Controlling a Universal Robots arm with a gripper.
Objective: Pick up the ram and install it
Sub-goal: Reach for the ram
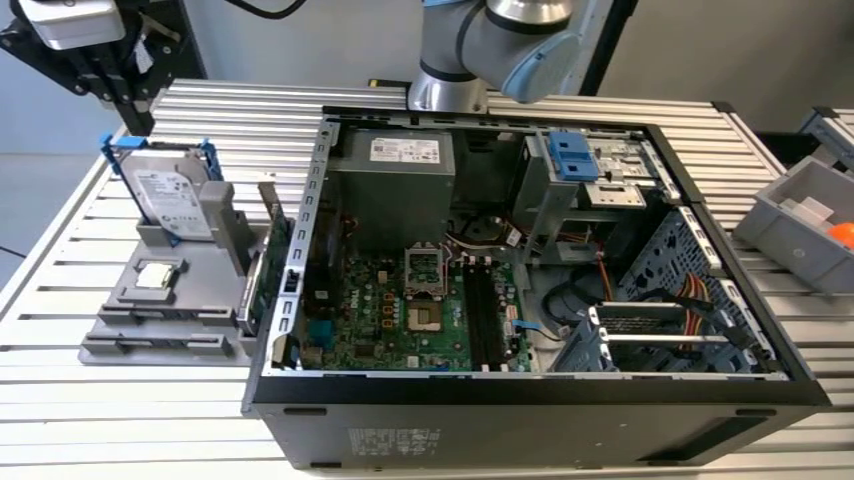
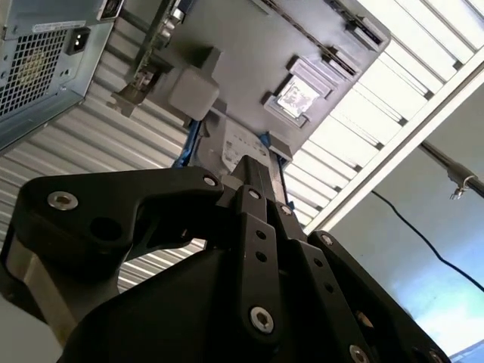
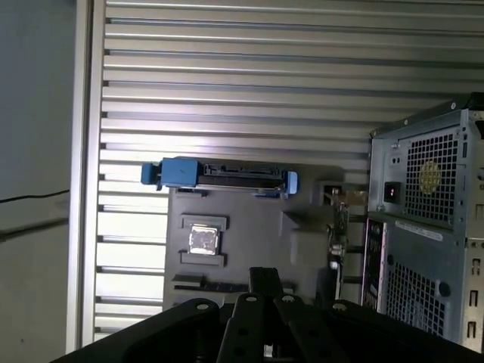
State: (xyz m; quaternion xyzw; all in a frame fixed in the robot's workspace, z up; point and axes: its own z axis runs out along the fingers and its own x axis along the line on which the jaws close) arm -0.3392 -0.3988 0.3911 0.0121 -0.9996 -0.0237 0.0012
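Item in hand: ram [image 3: 338,227], one thin, narrow circuit-board stick, greenish. It stands on its long edge in a slot of the grey holding fixture [image 1: 160,335], at the fixture's near end. It is apart from the case wall, with a bracketed card's side of the fixture between them. It is met edge-on in the first wrist view, so its chips cannot be made out. Long axis: level, running left to right across the fixture in the exterior view, roughly square to the case's side wall. Fixture location: near the worktop edge on the exterior view's left. Other fixture contents: hard drive [image 1: 174,200] in a blue-trimmed frame, upright at the far end; square silver processor chip [image 1: 158,275], flat at mid-fixture. Claw [image 1: 131,112]: raised above the far end of the fixture, near the hard drive and well apart from the ram. It appears drawn narrow in both wrist views, with nothing held. Bearing: the ram lies below the claw, off mainly towards the near edge and only slightly towards the case. Status, as judged: pick-up not yet made and the ram untouched in its slot.
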